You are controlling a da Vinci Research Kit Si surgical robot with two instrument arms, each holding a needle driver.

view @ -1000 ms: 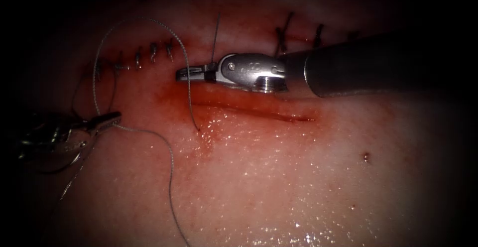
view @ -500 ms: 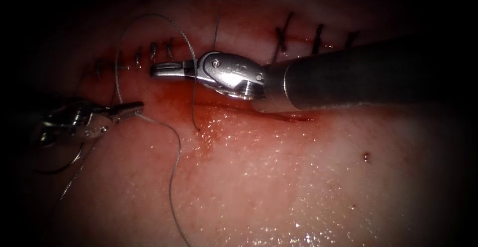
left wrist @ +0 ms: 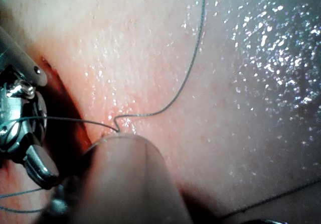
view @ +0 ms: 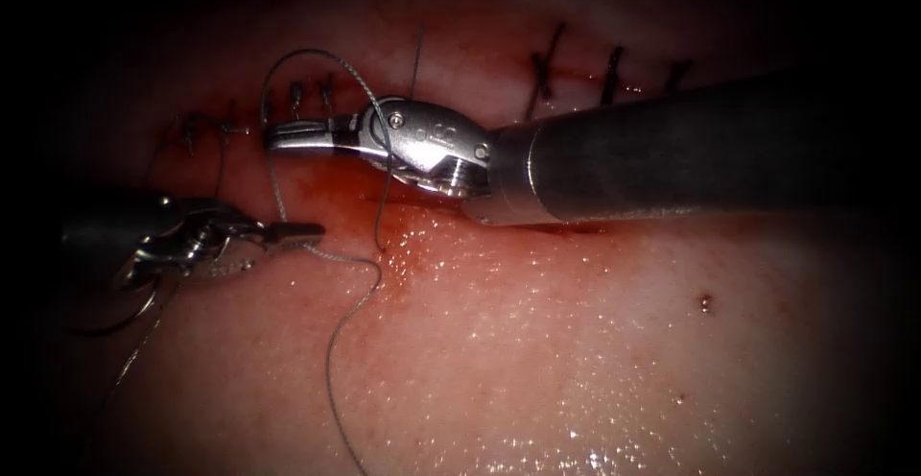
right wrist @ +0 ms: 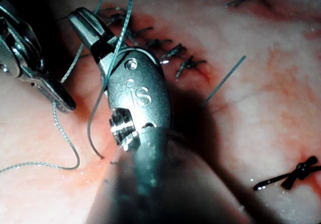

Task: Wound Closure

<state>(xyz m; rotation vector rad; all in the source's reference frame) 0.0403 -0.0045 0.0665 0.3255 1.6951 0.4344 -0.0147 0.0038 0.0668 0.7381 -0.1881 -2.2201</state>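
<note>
Endoscope view: thread (view: 338, 263) is held by the left tool (view: 305, 234); the right tool (view: 278, 135), jaws closed and empty, is draped by a loop.

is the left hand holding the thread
Yes, the left hand has its jaws shut on the thread left of the cut.

The endoscope view is dim, with heavy dark vignetting at its edges and corners. Light falls from the front onto the tissue (view: 576, 342), whose wet surface throws speckled glare. The right tool (view: 288, 136) glints on its metal. In the wrist views the near shafts are blurred, and the right tool casts a dark shadow.
</note>
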